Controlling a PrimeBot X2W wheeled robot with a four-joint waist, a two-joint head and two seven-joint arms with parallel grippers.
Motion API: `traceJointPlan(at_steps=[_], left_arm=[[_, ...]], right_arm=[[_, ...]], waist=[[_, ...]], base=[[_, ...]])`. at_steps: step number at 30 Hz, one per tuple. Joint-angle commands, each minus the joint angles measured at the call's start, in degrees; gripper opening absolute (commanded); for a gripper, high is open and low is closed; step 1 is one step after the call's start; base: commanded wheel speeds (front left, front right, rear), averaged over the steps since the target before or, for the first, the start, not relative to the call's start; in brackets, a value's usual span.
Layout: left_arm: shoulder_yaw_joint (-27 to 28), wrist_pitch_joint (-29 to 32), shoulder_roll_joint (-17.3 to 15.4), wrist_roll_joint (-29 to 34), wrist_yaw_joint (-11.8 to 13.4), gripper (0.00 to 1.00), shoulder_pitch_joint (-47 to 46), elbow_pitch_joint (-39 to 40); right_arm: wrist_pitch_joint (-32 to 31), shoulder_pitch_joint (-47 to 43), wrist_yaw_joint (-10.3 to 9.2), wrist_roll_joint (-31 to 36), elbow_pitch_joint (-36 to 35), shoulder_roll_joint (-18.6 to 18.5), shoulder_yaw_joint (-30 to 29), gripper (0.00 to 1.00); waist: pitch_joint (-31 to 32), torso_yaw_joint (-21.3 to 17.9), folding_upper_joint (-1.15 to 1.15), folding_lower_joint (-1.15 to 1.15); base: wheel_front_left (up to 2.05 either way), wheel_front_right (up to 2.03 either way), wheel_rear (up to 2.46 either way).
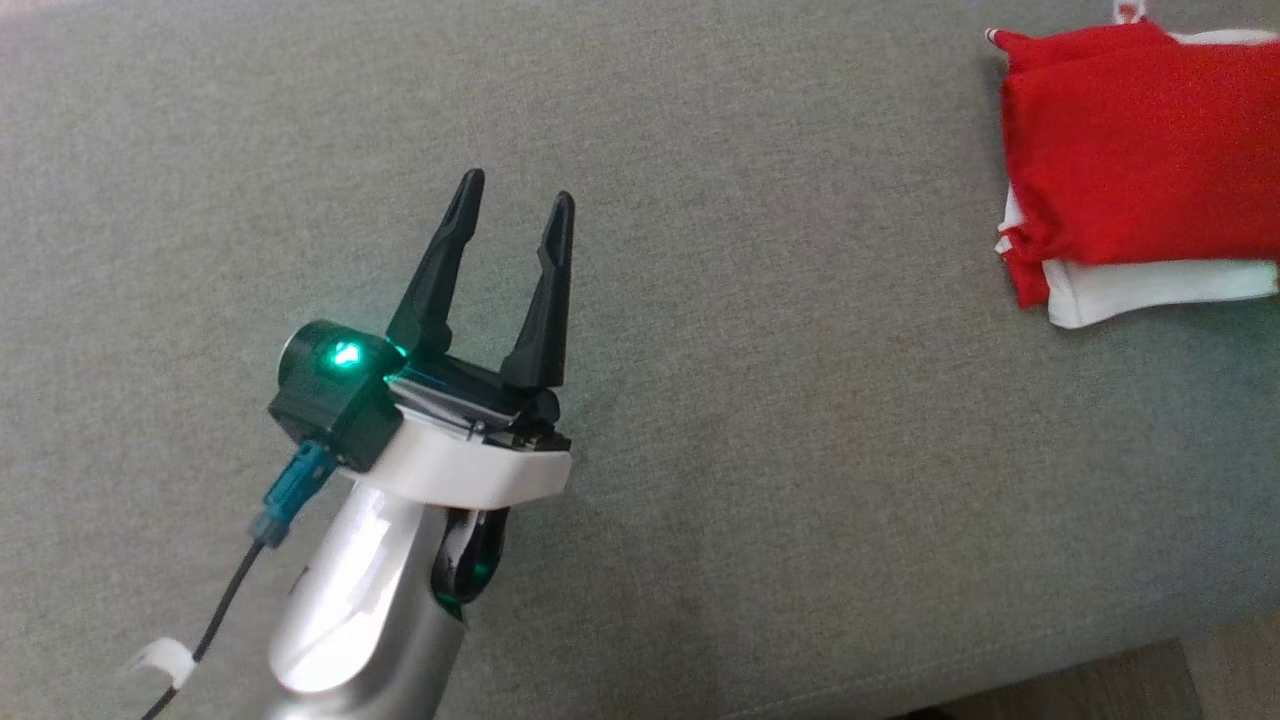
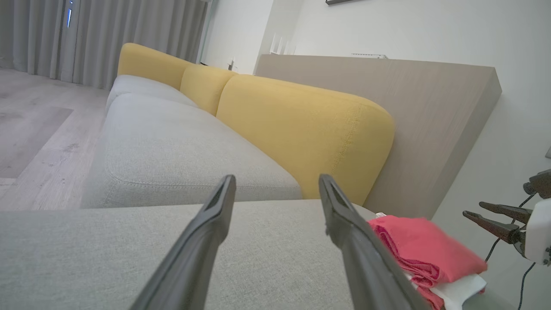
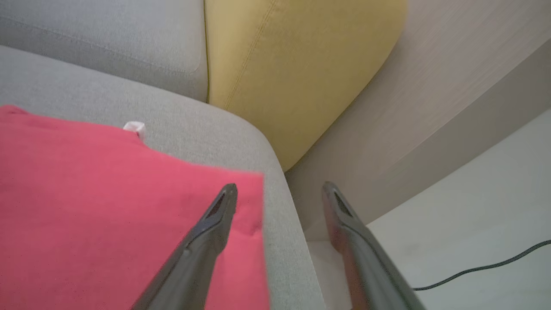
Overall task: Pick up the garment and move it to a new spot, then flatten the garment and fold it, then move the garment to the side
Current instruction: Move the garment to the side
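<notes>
Item: folded red-and-white soft fabric garment [image 1: 1130, 150], laid at 2 o'clock in the head view on the grey woven sofa cushion [image 1: 800, 450], near its edge. It is judged light, limp, unbreakable and easily unfolded when lifted; a stacked edge is best pinched, all layers together.
Left gripper [image 1: 518, 190]: jaws apart, empty, well apart from it.
Right gripper [image 3: 280, 186]: jaws apart over its corner, nothing clamped.
</notes>
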State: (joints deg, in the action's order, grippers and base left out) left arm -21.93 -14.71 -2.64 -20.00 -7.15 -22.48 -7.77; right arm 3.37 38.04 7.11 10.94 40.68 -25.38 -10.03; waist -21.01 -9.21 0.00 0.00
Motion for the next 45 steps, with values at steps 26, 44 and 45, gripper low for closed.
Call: traceJointPlan(at_steps=[26,44,45], left_arm=[[14.5,-0.3,-0.2,-2.5,0.6,1.0,10.5,1.0],[15.6,-0.3,-0.2,-5.9,0.3,1.0,17.4,-3.0],[15.4,-0.3,-0.2,-5.9,0.2,1.0,17.5,-3.1]], right_arm=[[3.0,-8.8,0.37,-12.3,-26.5,19.4,12.3,1.0],[11.6,-27.3,0.37,-23.3,-19.1,22.5,15.6,1.0],[11.6,-27.4,0.37,-23.4,-19.4,22.5,15.7,1.0]], waist=[[13.7,5.8,0.0,0.0],[17.5,8.4,0.0,0.0],[17.5,8.3,0.0,0.0]], base=[[0.0,0.0,0.0],[0.0,0.0,0.0],[0.0,0.0,0.0]])
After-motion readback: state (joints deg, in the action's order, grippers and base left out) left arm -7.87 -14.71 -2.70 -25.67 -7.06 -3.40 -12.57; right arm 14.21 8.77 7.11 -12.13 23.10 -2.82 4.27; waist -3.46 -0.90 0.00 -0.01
